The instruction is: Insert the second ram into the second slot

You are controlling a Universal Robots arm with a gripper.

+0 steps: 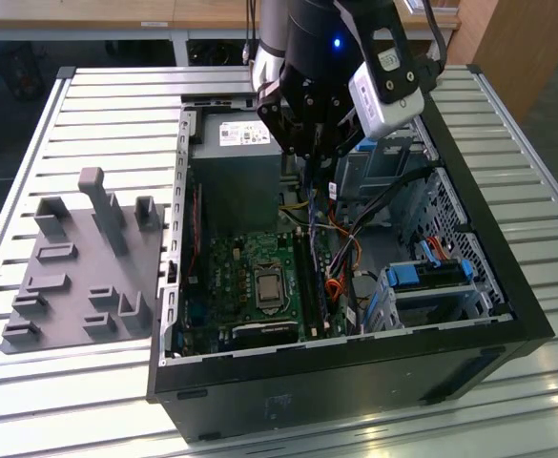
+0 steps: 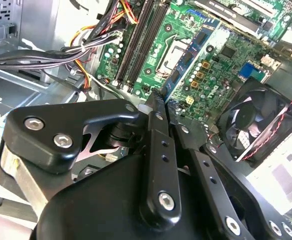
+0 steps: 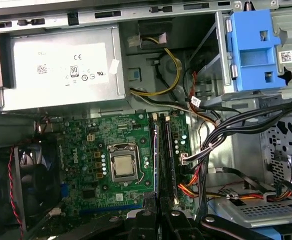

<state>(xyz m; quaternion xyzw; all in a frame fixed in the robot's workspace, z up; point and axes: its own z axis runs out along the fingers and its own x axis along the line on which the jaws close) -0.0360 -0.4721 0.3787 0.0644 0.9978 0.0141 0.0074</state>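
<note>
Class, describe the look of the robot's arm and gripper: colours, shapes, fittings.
The arm is a glossy black cylinder with a blue light. The gripper is black, with flat linked bars and silver screws. A white-grey box sits beside it.

Arm reaches down from above, wrist vertical.
Its gripper points straight down, the two black fingers drawn close together and pinching the thin second ram between their tips.

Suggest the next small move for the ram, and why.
Likely a short straight descent: the tool grips the second ram edge-on above the motherboard, lined up along the memory slots but not seated.
</note>
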